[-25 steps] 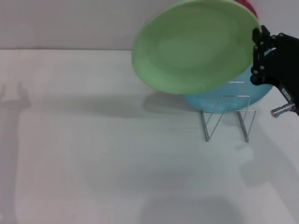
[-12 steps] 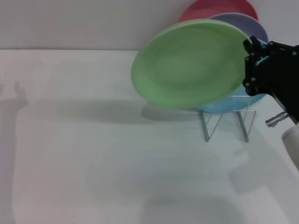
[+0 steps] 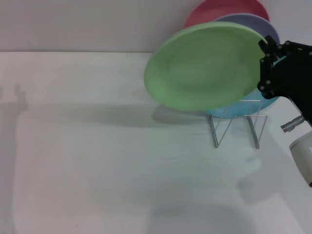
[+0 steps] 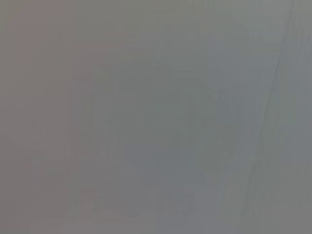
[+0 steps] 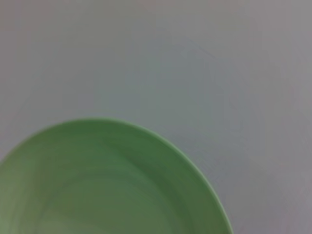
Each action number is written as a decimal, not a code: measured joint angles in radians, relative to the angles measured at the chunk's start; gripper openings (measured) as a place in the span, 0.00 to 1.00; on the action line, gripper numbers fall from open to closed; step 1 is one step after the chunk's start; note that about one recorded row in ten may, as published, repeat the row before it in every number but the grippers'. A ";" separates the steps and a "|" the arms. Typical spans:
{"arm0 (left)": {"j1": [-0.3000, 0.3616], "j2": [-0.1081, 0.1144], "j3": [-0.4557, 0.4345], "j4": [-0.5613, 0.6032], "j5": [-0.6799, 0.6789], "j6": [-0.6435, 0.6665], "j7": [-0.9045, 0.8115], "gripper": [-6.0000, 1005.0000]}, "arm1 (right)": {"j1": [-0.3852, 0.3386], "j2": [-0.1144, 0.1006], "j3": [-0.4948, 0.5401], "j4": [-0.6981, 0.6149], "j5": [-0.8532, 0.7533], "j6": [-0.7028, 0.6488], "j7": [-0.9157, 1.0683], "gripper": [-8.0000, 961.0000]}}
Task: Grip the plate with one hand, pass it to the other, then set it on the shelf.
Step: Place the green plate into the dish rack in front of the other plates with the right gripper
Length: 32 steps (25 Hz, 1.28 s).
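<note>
Head view: right gripper [image 3: 265,66] clamped on the rim of the light green plate [image 3: 204,68], held tilted in the air above the wire rack [image 3: 237,124]; likely light, stiff, slick plastic, best pinched at the rim; left gripper unseen.

Right gripper [image 3: 267,63], as I am seeing it from the head camera.
I am viewing a black, blocky body showing small screws, a silvery pin and a white cylindrical arm segment.
</note>
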 joint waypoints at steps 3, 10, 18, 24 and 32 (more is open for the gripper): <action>0.000 0.000 0.000 0.000 0.005 0.000 0.000 0.41 | 0.007 -0.005 0.000 -0.003 -0.001 0.001 -0.014 0.02; 0.000 -0.006 -0.006 0.000 0.025 0.000 0.000 0.41 | 0.009 -0.003 -0.011 -0.001 -0.001 0.036 -0.040 0.02; 0.001 -0.007 -0.004 0.000 0.025 0.000 0.000 0.41 | 0.015 0.003 -0.012 -0.003 0.004 0.016 0.008 0.02; 0.000 -0.007 0.000 0.000 0.024 -0.005 0.000 0.41 | 0.053 -0.005 -0.005 -0.046 0.005 -0.065 0.204 0.02; -0.005 -0.007 0.002 -0.003 0.024 -0.006 0.000 0.41 | 0.016 0.020 0.045 -0.121 0.008 -0.205 0.511 0.02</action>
